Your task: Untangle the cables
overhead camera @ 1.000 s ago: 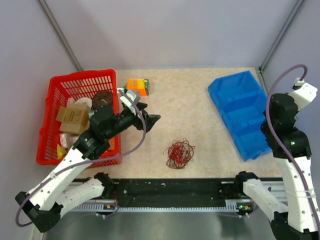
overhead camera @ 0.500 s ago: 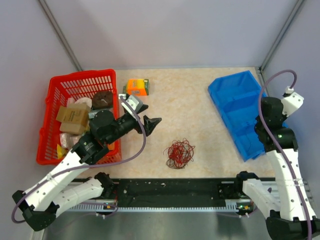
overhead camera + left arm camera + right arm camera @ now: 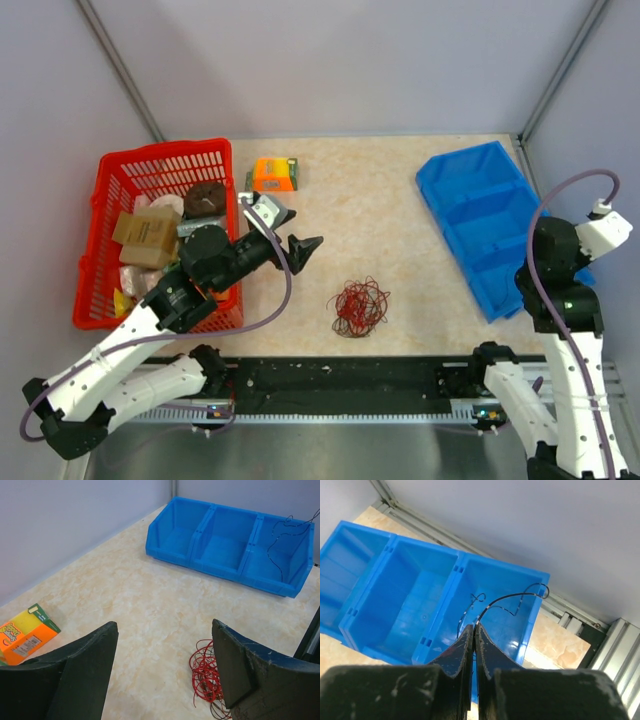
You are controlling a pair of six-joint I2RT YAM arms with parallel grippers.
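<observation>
One thin black wire (image 3: 512, 597), pinched in the right tool (image 3: 474, 630), hangs over the blue bin (image 3: 370, 595); the red cables (image 3: 358, 307) lie tangled on the counter (image 3: 400, 220) near the spread left tool (image 3: 164, 625), the job apparently far from finished.

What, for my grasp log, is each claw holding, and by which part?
The right claw pinches a thin black wire somewhere along its length; left claw is open, holding nothing.
</observation>
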